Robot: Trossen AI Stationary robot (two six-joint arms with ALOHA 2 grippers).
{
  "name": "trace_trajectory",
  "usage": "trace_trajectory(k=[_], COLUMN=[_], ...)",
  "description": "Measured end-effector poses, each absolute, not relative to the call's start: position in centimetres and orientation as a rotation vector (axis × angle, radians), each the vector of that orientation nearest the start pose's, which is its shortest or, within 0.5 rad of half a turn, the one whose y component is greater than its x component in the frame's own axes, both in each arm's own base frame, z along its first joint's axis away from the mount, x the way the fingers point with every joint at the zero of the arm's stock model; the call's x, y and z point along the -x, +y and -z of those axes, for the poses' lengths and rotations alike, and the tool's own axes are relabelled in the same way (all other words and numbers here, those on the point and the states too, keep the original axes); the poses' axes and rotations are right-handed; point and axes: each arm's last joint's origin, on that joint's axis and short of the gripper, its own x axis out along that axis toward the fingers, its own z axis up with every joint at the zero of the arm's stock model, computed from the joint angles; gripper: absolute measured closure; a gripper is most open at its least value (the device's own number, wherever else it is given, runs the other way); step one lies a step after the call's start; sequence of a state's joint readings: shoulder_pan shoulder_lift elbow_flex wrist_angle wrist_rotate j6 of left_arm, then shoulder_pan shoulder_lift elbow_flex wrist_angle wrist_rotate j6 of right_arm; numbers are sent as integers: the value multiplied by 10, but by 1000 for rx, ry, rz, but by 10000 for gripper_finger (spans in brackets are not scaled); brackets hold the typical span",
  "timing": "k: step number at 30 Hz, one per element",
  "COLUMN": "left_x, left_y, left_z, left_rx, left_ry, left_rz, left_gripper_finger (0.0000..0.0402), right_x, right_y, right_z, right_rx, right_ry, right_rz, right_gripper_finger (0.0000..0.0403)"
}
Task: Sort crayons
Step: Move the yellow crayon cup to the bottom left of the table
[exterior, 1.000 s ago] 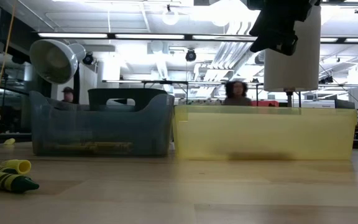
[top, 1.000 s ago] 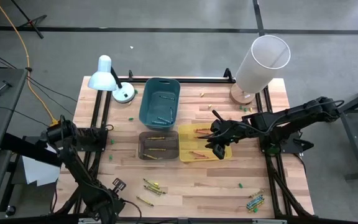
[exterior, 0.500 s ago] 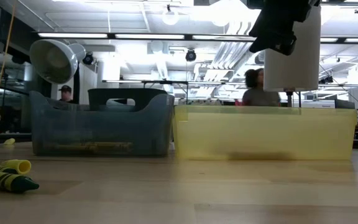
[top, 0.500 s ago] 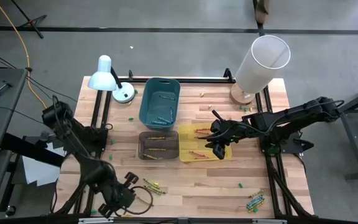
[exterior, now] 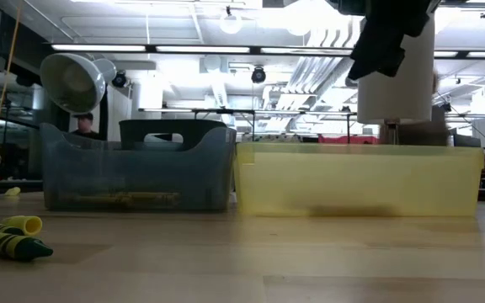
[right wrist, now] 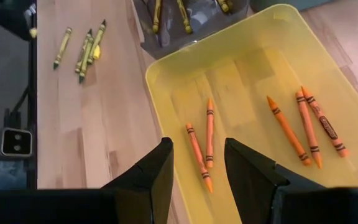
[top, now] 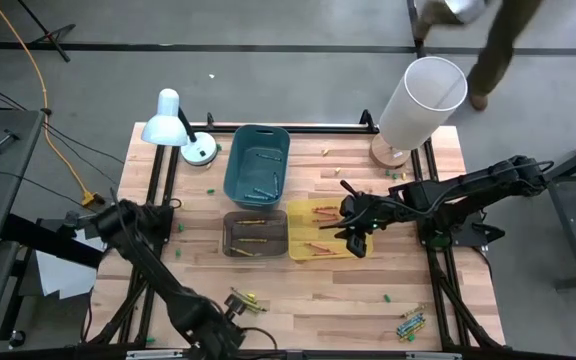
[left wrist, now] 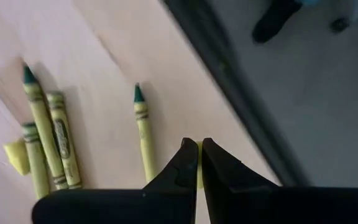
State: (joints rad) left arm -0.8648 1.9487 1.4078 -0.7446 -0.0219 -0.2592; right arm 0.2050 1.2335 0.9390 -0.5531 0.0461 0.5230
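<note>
Grey floor surrounds the wooden tabletop [top: 298, 300] in the high view. Near its centre sit a teal bin [top: 257, 164], a dark bin [top: 254, 233] and a yellow bin [top: 320, 230]. At three o'clock the right end effector [top: 356, 238] hangs over the yellow bin. At seven o'clock the left end effector [top: 236, 318] is down by yellow-green crayons [top: 245, 297].

Low view: two yellow-green crayons [exterior: 7, 236] lie at eight o'clock, before the bins.

Left wrist view: the left end effector [left wrist: 199, 163] is clenched with a sliver of yellow between its tips; green-tipped crayons [left wrist: 48, 140] lie just beyond.

Right wrist view: the right end effector [right wrist: 197, 171] is released above orange crayons [right wrist: 201, 146] in the yellow bin.
</note>
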Motion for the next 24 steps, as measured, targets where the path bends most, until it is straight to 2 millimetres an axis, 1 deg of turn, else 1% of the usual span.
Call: trace_trajectory(k=[4, 8, 15, 20, 24], left_x=[-252, -256, -263, -274, -283], left_y=[-293, -291, -285, -274, -262], left_z=[-162, -152, -150, -150, -151], left_rx=[-405, -400, -444, -511, -538], left_ry=[1328, 1360, 1351, 1321, 1313], left_rz=[505, 477, 478, 439, 366], left_gripper_finger=[401, 401, 401, 401, 401], right_x=[-243, -243, -243, -243, -243], right_y=[49, 49, 49, 49, 49], right_z=[-266, -266, -266, -266, -266], right_rx=[-374, -372, -375, -375, -375], right_ry=[869, 870, 871, 871, 871], right_rz=[71, 70, 72, 72, 72], right_gripper_finger=[265, 265, 265, 265, 265])
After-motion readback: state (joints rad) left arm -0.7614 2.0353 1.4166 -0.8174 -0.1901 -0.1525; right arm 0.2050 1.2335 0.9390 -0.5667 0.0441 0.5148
